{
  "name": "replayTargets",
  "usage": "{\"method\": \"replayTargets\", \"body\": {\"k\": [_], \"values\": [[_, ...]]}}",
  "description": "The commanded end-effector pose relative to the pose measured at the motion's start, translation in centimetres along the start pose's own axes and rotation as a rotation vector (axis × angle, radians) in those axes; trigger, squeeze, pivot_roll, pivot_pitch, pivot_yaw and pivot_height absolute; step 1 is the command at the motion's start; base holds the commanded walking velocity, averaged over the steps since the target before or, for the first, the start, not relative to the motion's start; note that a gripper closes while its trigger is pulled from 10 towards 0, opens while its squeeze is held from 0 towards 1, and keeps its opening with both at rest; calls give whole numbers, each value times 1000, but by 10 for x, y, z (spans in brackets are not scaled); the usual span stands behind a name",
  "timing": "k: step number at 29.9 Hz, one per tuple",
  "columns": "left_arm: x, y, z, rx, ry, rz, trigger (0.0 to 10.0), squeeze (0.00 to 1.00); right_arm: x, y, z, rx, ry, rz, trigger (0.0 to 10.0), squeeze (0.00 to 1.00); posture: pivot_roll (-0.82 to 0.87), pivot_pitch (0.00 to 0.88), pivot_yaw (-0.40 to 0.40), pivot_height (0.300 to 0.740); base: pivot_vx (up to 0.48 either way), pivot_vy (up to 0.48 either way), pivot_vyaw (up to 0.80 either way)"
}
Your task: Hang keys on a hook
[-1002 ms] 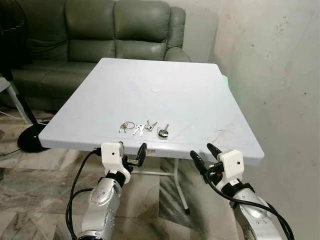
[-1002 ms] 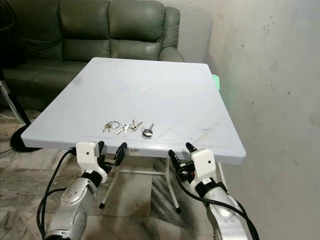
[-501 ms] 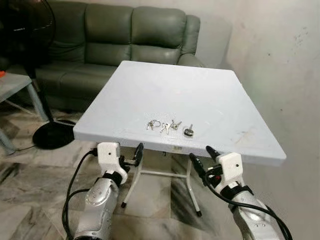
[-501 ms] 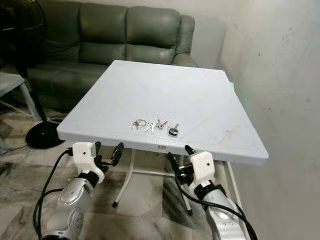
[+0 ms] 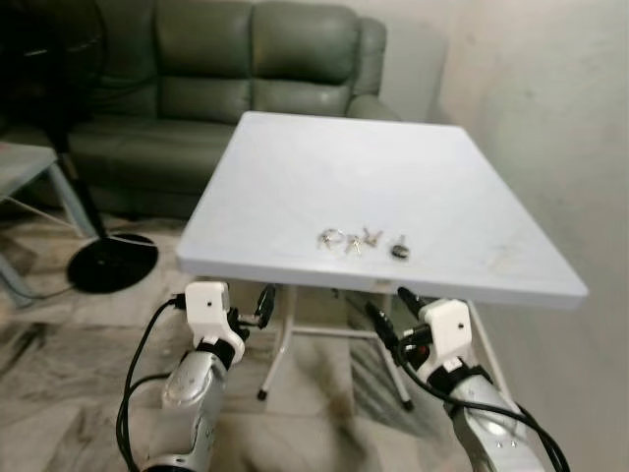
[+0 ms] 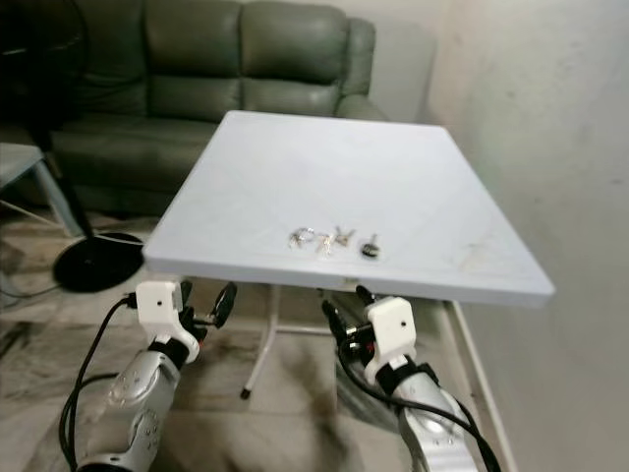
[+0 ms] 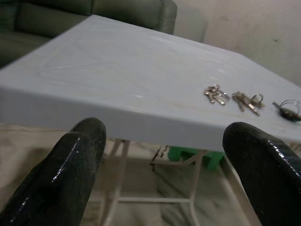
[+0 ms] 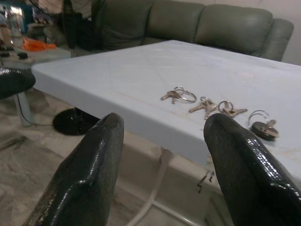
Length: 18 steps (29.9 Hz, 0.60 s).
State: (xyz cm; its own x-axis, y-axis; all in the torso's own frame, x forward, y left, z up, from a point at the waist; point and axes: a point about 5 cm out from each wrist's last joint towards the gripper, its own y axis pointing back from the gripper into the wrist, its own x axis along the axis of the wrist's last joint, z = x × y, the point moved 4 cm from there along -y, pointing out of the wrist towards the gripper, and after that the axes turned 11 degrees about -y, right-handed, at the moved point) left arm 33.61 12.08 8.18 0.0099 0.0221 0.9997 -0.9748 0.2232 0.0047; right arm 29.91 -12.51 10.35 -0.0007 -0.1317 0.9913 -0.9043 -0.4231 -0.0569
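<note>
Keys [image 5: 358, 240] in a row near the white table's [image 5: 295, 177] front edge, my left gripper [image 5: 246, 305] and right gripper [image 5: 390, 312] spread empty in front of that edge

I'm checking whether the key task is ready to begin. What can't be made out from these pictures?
- A hook: none can be made out in the head views, which are blurred.
- Keys on the table: too small in the head views to count.
- Black-headed key: blurred in the head views.
</note>
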Motion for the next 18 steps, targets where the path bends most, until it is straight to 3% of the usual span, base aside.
{"method": "replayTargets", "body": {"k": [1, 8, 18], "values": [[0, -1, 10, -24, 5, -1, 10000, 0, 0, 4, 8, -26, 8, -8, 10000, 0, -42, 0, -37, 740, 0, 0, 0], [3, -1, 10, -41, 9, 15, 10000, 0, 2, 5, 13, -77, -38, 12, 10000, 0, -42, 0, -35, 740, 0, 0, 0], [4, -1, 10, -42, 17, 25, 10000, 0, 3, 4, 13, -83, -43, 18, 10000, 0, -44, 0, -30, 740, 316, 0, 0]]}}
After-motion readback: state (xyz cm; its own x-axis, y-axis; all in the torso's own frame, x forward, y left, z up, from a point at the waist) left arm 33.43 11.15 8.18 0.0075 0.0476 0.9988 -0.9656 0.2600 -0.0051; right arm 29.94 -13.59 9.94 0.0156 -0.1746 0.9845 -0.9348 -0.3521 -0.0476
